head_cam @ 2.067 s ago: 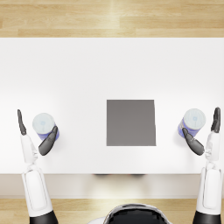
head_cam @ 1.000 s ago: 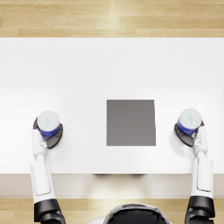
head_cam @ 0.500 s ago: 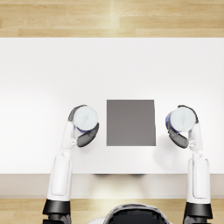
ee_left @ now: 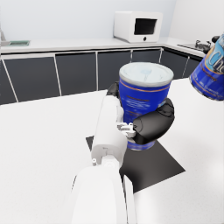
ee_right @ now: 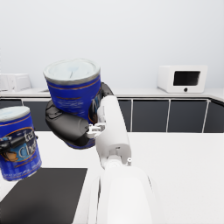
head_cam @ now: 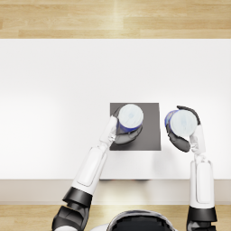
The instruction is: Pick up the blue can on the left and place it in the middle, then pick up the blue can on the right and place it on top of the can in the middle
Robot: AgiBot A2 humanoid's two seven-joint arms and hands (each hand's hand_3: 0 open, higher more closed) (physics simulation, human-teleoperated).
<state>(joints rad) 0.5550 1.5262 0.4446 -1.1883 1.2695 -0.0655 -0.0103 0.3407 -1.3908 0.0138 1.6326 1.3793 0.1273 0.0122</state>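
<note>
Big white bench [head_cam: 54, 90], with a dark square mat [head_cam: 151, 135] in the middle. Over the mat, blue cylindrical can with pale lid [head_cam: 130, 118], gripped by left hand [head_cam: 118, 131]. Just right of the mat, second blue can [head_cam: 182, 123], wrapped in right hand [head_cam: 180, 137], held up.

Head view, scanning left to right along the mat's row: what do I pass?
Left hand → left blue can over the dark mat → right blue can in the right hand.
</note>
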